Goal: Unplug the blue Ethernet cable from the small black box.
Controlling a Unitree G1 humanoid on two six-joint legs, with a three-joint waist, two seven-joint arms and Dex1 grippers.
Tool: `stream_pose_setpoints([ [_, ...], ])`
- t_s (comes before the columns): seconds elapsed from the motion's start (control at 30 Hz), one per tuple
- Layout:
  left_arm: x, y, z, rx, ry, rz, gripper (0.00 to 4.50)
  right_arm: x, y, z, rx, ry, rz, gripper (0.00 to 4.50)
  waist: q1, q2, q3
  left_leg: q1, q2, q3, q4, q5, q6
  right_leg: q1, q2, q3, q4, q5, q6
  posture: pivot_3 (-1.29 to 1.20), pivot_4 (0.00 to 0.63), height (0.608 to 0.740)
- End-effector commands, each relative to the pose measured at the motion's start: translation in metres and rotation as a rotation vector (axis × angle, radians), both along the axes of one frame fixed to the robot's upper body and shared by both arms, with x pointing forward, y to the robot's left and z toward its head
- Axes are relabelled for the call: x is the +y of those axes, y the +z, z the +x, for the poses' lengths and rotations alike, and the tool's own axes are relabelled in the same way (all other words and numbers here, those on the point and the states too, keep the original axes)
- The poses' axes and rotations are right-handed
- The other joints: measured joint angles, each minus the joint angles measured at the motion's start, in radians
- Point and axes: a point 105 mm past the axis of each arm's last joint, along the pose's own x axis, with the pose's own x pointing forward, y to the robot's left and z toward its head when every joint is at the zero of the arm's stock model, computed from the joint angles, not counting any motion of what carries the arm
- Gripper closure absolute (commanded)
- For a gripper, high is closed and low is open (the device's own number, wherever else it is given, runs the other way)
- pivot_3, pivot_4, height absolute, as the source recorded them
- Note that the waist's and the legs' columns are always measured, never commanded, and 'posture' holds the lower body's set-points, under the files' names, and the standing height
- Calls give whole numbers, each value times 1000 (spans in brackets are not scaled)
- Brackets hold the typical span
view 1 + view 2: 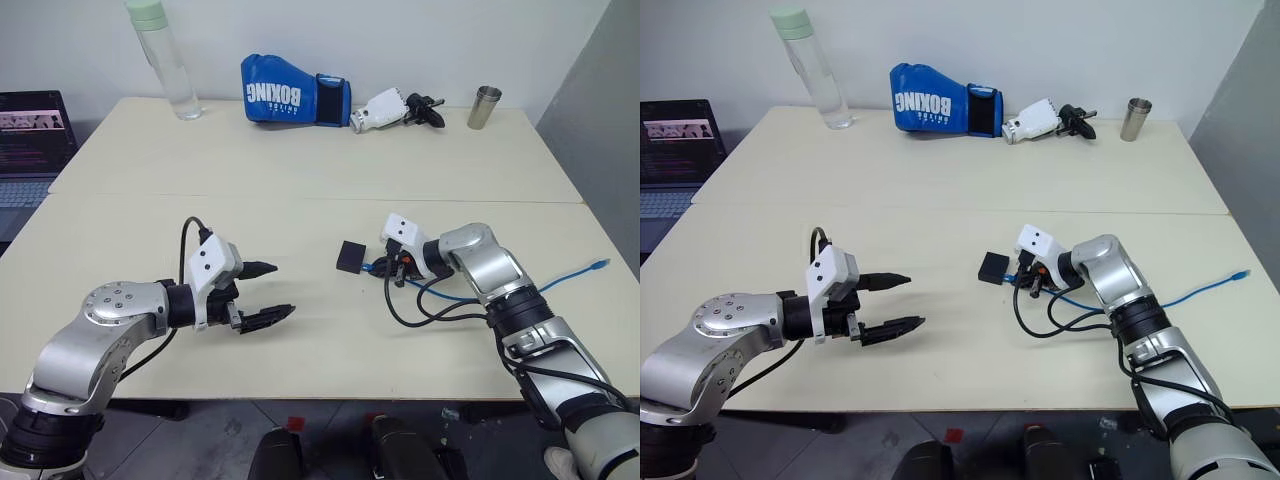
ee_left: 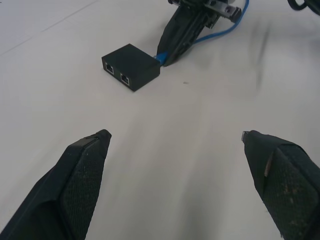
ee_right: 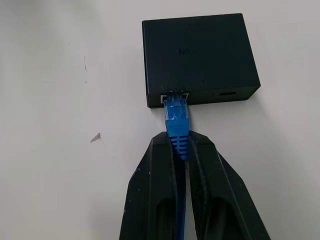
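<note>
The small black box (image 3: pixel 200 55) lies flat near the middle of the table (image 1: pixel 300 200). The blue Ethernet cable (image 3: pixel 177 117) is plugged into a port in its side, its plug seated. My right gripper (image 3: pixel 180 146) is shut on the cable's blue boot just behind the plug, and its fingertips stop short of the box. From there the cable runs right across the table to its loose end (image 1: pixel 599 265). My left gripper (image 1: pixel 283 290) hovers open and holds nothing, to the left of the box (image 1: pixel 352 256), whose two free ports (image 2: pixel 117 71) face it.
At the table's far edge stand a blue boxing glove (image 1: pixel 293 92), a clear bottle (image 1: pixel 165 60), a metal cup (image 1: pixel 485 107) and a spare white-and-black gripper (image 1: pixel 395 110). A laptop (image 1: pixel 30 140) sits off the left edge. Black arm cables (image 1: pixel 420 300) loop beside my right wrist.
</note>
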Motion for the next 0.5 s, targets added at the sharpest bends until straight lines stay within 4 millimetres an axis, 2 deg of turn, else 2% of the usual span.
stream_pose_setpoints([
  [0.03, 7, 10, 9, 18, 87, -112, 0, 9, 28, 2, -242, 81, 8, 4402, 0, 0, 0, 0, 0, 0, 0, 0, 0, 0, 0, 0, 0, 0, 0, 0, 150, 740],
  [0.1, 10, 9, 16, 65, 139, -183, 0, 13, 44, 1, -437, 149, -19, 4407, 0, 0, 0, -1, 0, -1, 1, 0, 0, 0, 0, 0, 0, 0, 0, 0, 150, 740],
  [0.3, 8, 13, 26, 189, 167, -338, 0, 27, 70, -16, -825, 357, -95, 4410, 1, 0, 0, -1, 0, -8, 2, 0, 0, 1, 0, -1, 1, 0, 0, 0, 150, 740],
  [0.4, -2, 22, 27, 226, 119, -413, 0, 37, 78, -26, -960, 443, -104, 4410, 1, 0, 0, -1, 0, -10, 2, 0, 0, 1, 0, -1, 1, 0, 0, 0, 150, 740],
  [0.5, -14, 32, 22, 233, 38, -453, 0, 46, 82, -34, -1023, 497, -94, 4410, 1, 0, 0, -1, 0, -10, 2, 0, 0, 1, 0, -1, 1, 0, 0, 0, 150, 740],
])
